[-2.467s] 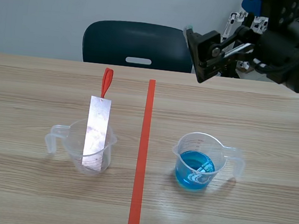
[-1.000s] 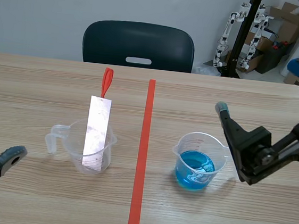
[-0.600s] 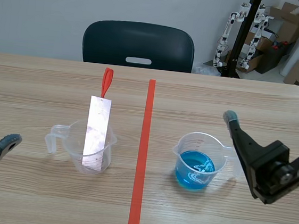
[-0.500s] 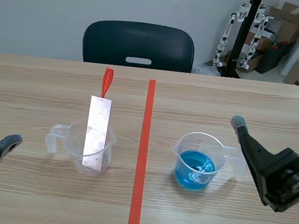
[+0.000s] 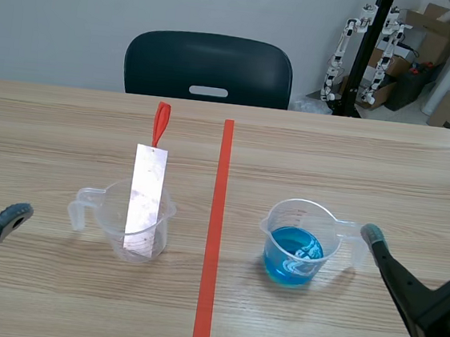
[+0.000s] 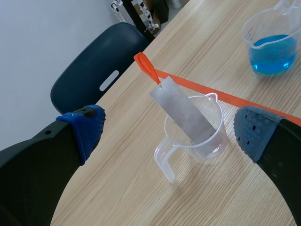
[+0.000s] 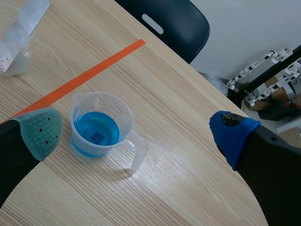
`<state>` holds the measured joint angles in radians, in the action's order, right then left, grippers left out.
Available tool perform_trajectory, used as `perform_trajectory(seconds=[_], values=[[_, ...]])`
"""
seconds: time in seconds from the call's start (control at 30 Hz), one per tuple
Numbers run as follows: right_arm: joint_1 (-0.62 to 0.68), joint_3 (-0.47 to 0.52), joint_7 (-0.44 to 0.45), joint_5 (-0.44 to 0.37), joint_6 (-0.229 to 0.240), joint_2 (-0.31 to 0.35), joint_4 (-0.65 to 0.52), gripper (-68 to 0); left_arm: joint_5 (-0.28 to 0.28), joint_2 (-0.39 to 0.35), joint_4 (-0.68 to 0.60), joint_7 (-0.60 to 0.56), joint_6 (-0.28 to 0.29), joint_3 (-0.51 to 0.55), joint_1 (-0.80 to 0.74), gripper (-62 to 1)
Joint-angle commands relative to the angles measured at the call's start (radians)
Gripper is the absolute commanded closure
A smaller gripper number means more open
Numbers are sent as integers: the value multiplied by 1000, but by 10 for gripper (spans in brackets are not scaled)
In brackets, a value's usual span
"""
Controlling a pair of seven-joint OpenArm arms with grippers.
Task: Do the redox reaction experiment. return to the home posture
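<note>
Fingers of the left gripper (image 6: pixel 171 132) stand spread wide, released, with nothing between them. It hangs low over the table (image 5: pixel 387 161), well to the left of the blue-liquid cup (image 5: pixel 302 239). Between that gripper and the blue-liquid cup stands a clear measuring cup (image 5: pixel 112 209), its handle turned away from the blue-liquid cup. A silvery metal strip (image 5: pixel 145 200) leans inside it, foot on the cup's floor, with an orange loop (image 5: pixel 160 124) tied at its upper end. The blue-liquid cup is partly filled, and its handle points away from the clear cup. Near that handle the right gripper (image 7: pixel 137 133) is likewise released, fingers wide apart, holding nothing. Behind and left of the blue-liquid cup stands a dark chair (image 5: pixel 208 66).
</note>
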<state>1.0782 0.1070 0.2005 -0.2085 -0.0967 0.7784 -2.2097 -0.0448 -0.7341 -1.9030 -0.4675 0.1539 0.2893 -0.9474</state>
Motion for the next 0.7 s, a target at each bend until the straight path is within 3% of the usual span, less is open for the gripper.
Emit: perform_trajectory(seconds=[0.0, 0.67], values=[[-8, -1, 18, -1, -8, 3, -8, -679, -11, 2, -14, -14, -2, 3, -2, -577], [21, -2, 31, -1, -4, 14, -8, -679, -11, 2, -14, -10, -2, 3, -2, -577]])
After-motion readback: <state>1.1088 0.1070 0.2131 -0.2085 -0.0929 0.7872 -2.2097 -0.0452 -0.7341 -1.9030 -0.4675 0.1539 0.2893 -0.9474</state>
